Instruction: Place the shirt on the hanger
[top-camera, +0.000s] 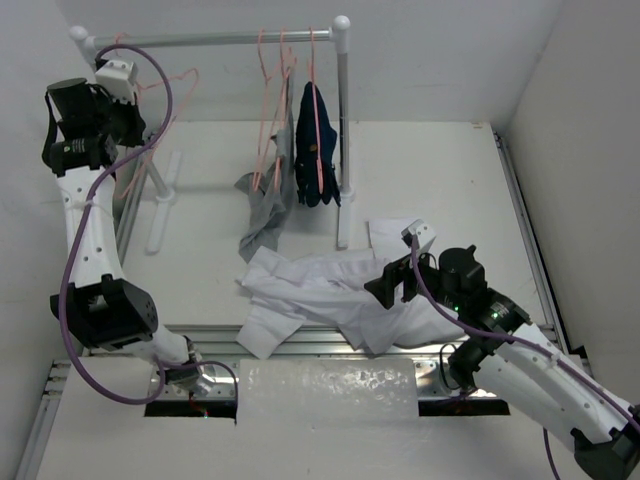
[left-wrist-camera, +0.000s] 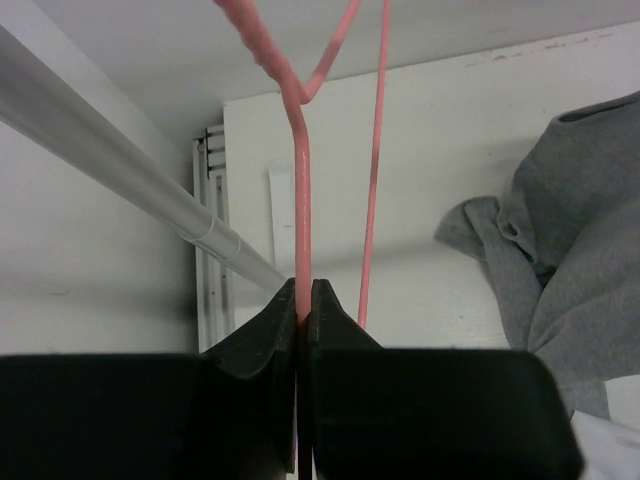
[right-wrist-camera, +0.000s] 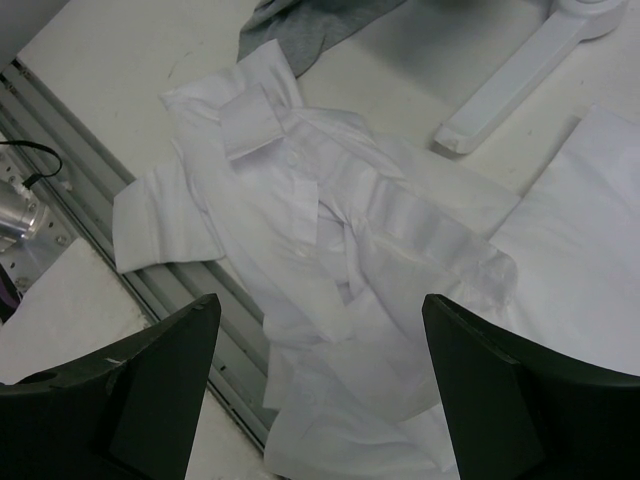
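Hanger wire was pinched tight in left gripper, up at far left beside white rail. Shirt lay crumpled on table at near edge, centre-right. Right gripper hung over it, jaws spread wide. Grey garment sat just beyond shirt.

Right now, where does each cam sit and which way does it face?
Top external: above and behind the bases, looking down on the table; both arms show.
Left wrist: on the left arm, facing along the left gripper, shut on the hanger, rail at left.
Right wrist: looking down past the open right gripper at the shirt.
Shared: the grey garment shows in all three.
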